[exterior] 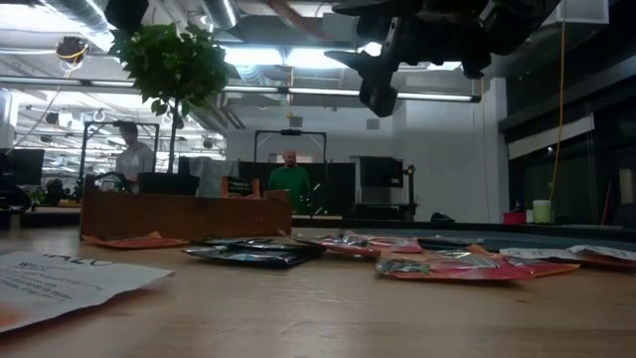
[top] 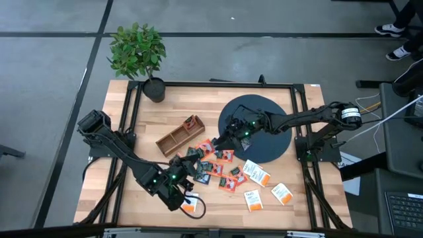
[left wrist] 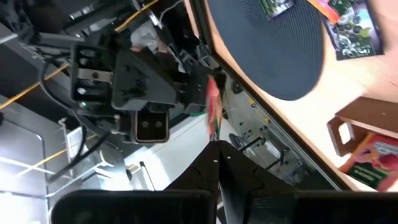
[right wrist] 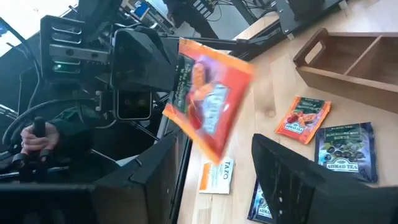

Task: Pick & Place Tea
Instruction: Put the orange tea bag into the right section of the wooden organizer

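Observation:
A red-orange tea sachet (right wrist: 208, 102) hangs in the air between my two grippers, above the table. My left gripper (left wrist: 217, 146) is shut on it and comes from the table's near left (top: 200, 157). My right gripper (right wrist: 214, 142) faces it from the right (top: 221, 141). It is open, one finger on each side of the sachet's lower corner, and I see no touch. Several more sachets (top: 225, 173), dark, red-orange and white, lie flat on the table below. The wooden divided box (top: 180, 135) stands behind them. My left gripper pinches one edge of the red-orange sachet (left wrist: 214, 134) between its two shut fingers. The fingers run nearly level toward the right arm. The sachet stands out past the fingertips, edge-on in the left wrist view, tilted and lifted clear of the table.
A dark round disc (top: 258, 125) lies at the far right under the right arm. A potted plant (top: 137, 53) stands at the far left corner. White sachets (top: 268, 188) lie toward the near right, and one (top: 192, 206) at the near edge by the left arm. People show in the room behind.

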You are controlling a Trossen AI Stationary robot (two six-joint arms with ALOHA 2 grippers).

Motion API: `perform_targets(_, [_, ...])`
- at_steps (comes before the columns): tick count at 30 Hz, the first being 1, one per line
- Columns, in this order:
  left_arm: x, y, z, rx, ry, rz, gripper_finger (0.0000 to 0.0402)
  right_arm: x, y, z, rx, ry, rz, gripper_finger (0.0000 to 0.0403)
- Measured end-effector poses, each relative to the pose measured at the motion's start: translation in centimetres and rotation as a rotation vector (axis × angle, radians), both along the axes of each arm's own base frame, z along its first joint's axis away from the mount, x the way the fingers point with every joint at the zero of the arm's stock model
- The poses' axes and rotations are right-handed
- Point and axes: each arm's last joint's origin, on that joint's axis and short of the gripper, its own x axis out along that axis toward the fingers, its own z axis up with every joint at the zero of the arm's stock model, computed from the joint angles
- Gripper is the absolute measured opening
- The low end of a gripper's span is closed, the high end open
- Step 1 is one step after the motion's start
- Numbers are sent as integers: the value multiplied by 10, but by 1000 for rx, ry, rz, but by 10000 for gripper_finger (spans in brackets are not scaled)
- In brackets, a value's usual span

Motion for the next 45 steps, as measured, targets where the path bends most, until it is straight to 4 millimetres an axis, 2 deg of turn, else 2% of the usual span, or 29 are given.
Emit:
perform_targets(11, [10, -4, 8, -5, -41, -23, 2, 0, 1, 1, -18, -28, 34, 205])
perform_targets(15, [15, 0, 11, 7, -44, -18, 2, 0, 2, 5, -13, -65, 71, 192])
perform_targets(22, [23, 3, 16, 15, -56, -24, 2, 0, 2, 7, -14, -90, 84, 135])
perform_targets(30, [25, 3, 19, 6, -76, -22, 2, 0, 3, 7, -34, -105, 111, 24])
perform_targets(34, [25, 3, 19, -8, -90, -18, 2, 0, 3, 7, -48, -114, 116, 25])
perform_targets(39, [23, 6, 24, -127, -193, 9, 2, 0, 3, 8, -53, -115, 117, 24])
perform_targets(45, [9, 17, 48, -423, -384, 19, 3, 0, 3, 11, -52, -132, 124, 19])
